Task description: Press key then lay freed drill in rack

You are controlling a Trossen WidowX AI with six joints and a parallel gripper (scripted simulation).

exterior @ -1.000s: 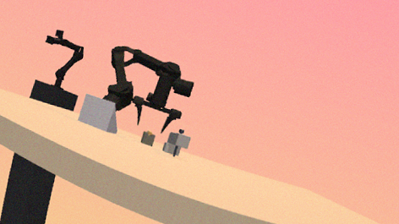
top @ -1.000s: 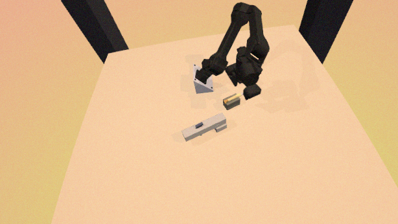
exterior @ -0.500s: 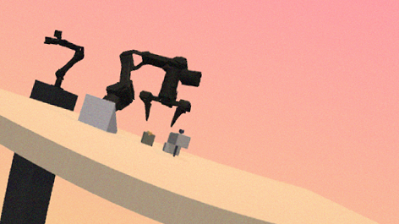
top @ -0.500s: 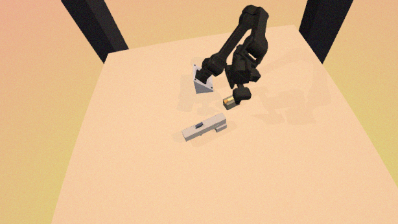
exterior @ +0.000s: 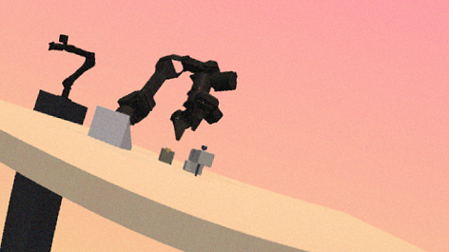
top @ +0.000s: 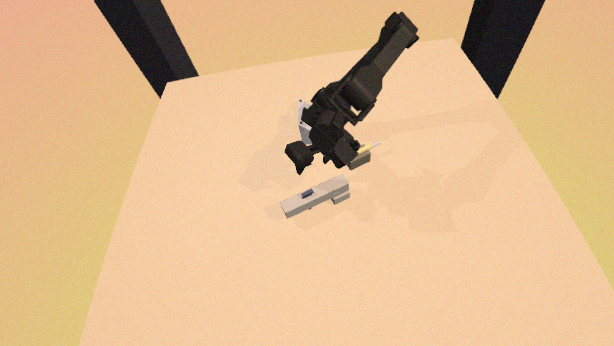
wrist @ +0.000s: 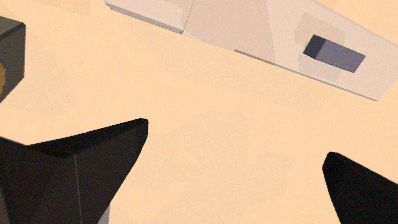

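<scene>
The pale grey beam (top: 325, 192) (exterior: 204, 158) (wrist: 230, 25) has a dark blue block, seemingly the key (top: 307, 193) (exterior: 204, 148) (wrist: 337, 54), standing up from its top. A thin dark part (exterior: 196, 169) shows below the beam. The grey-olive block, seemingly the rack (top: 360, 161) (exterior: 166, 156) (wrist: 12, 55), holds a yellow rod with a silver end, seemingly the drill (top: 370, 147); only its orange end (wrist: 1, 77) shows at the left edge of the wrist view. My gripper (top: 314, 167) (exterior: 185, 135) (wrist: 234, 143) is wide open and empty, above the table between rack and beam.
A pale wedge (top: 304, 135) (exterior: 108, 127) stands at the foot of my arm. A smaller foot block (top: 341, 198) (exterior: 193, 167) sits under one end of the beam. A second small arm on a dark box (exterior: 60, 108) stands beyond the table.
</scene>
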